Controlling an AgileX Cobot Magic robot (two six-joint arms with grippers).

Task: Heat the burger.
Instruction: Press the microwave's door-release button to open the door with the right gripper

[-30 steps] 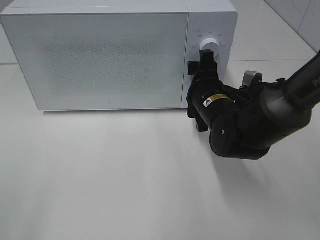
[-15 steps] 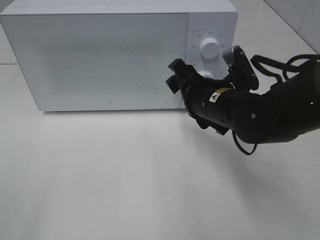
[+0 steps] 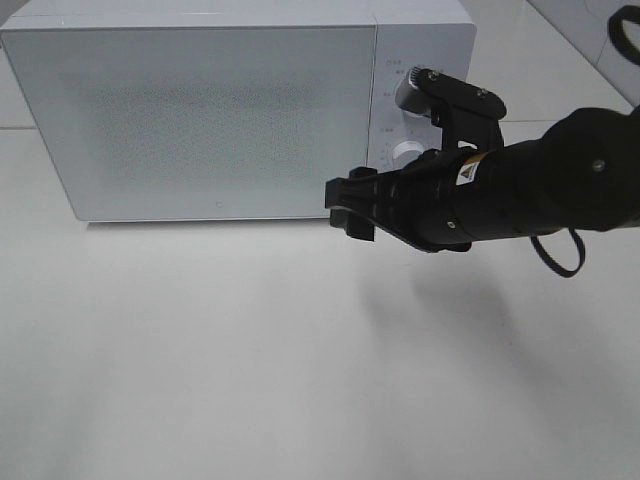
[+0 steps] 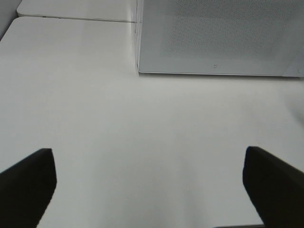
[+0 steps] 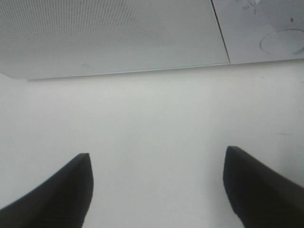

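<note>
Overhead, a white microwave oven (image 3: pixel 200 110) stands on a white table (image 3: pixel 200 350) with its frosted door (image 3: pixel 215 125) shut. The burger is nowhere in view; it may sit behind that door, but the pictures cannot confirm it. The right gripper (image 3: pixel 348 208) hovers low in front of the oven, near the door's lower right corner, its jaws spread and holding nothing, while its black arm crosses the control panel (image 3: pixel 440 40) and partly hides the upper dial. The left gripper (image 4: pixel 148 151), seen only from its own wrist camera, hangs above bare table facing the oven's left corner, jaws spread wide and empty. With the door closed, the step in hand is probably drawing the right arm back from the oven. To do that well, the right arm should keep its jaws clear of the door and dials, and move away smoothly without pushing the oven backwards.
</note>
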